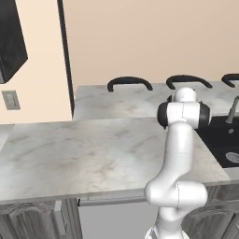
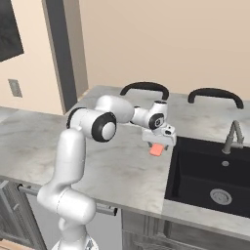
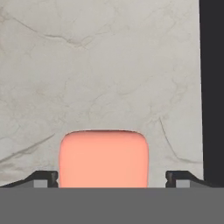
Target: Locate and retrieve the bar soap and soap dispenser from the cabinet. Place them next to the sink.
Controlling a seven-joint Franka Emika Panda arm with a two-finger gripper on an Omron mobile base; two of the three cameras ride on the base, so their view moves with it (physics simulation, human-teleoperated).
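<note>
Gripper (image 2: 157, 146) open around bar soap (image 2: 156, 150) mid-frame, long axis pointing down toward marble counter (image 2: 122, 166); soap's upper end hidden between fingers.

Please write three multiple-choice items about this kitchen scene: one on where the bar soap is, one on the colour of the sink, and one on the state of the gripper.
1. Where is the bar soap?
A. in the sink basin
B. between the fingers, above the counter beside the sink
C. lying on the floor

2. What colour is the sink?
A. black
B. white
C. salmon-pink

3. What is the gripper doing?
A. hanging open with nothing in it
B. closed on the faucet
C. open around the bar soap

Answers:
1 B: the hand view shows the bar over the marble counter.
2 A: the basin is dark in both base views.
3 C: the pink bar sits between the fingers.
</note>
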